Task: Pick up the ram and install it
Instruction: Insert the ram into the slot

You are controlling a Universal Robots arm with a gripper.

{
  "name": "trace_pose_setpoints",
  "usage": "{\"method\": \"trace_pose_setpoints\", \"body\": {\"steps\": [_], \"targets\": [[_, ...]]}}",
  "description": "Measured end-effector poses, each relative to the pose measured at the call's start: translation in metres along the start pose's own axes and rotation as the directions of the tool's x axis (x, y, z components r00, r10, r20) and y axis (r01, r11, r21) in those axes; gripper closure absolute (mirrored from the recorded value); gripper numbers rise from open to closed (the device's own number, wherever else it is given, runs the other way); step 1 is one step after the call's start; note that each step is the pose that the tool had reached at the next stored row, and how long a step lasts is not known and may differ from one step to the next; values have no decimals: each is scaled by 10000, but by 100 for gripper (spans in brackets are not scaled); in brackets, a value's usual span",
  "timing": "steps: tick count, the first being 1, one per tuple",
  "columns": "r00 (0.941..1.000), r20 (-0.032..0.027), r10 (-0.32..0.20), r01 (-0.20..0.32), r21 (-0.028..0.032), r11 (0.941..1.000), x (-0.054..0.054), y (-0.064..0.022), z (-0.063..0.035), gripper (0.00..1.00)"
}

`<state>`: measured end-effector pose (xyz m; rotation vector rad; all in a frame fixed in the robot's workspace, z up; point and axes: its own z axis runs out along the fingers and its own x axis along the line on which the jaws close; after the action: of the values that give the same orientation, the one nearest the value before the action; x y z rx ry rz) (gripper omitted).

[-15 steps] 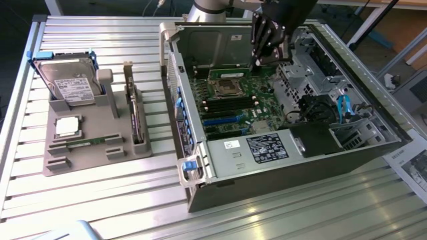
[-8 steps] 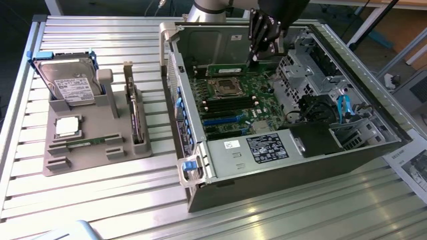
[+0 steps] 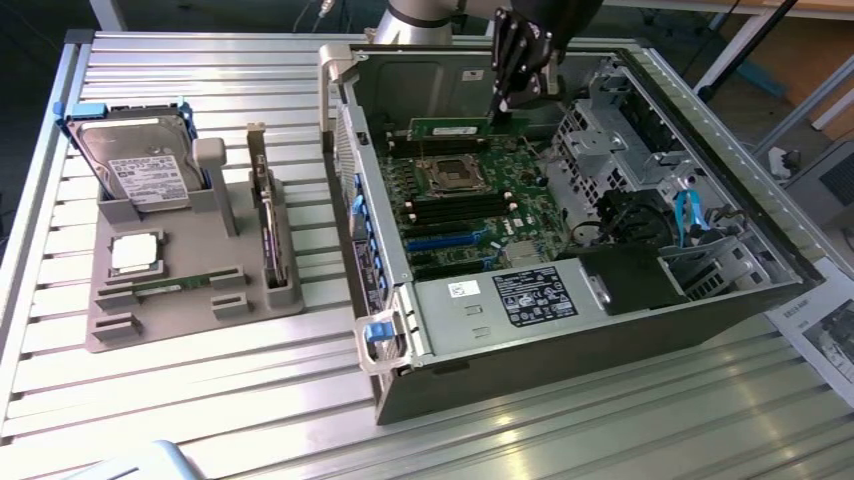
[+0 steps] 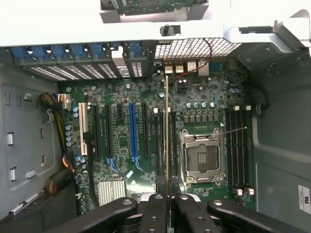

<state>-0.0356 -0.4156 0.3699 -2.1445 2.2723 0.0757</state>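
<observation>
Wrist view looks along the ram (image 4: 167, 121), seen edge-on, its near end pinched between the gripper (image 4: 167, 190) fingers, above the black memory slots (image 4: 163, 141) beside the CPU socket (image 4: 201, 155). In the exterior view it hangs inside the case (image 3: 534, 350), at twelve o'clock of the socket. My worry is that a stick lowered off-line or tilted would ride on a slot wall or latch, then bend or twist out of the pinch.

The exterior view is looking down from well back at the table (image 3: 200, 400) and open case (image 3: 561, 360). The wrist view is looking past the tool (image 4: 166, 187), close onto the motherboard (image 4: 204, 97), which both are sharing.
</observation>
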Motion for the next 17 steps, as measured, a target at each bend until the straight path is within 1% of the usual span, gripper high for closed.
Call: {"method": "trace_pose_setpoints", "body": {"steps": [4, 15, 16, 17], "targets": [[10000, -1, 15, -15, 1, 10000, -60, 3, 5, 88], [9999, -3, -126, 126, -5, 9999, -75, -1, 6, 88], [9999, -3, -128, 128, -5, 9999, -75, -7, 7, 88], [9999, -4, -126, 126, -6, 9999, -77, -32, 7, 88]]}}
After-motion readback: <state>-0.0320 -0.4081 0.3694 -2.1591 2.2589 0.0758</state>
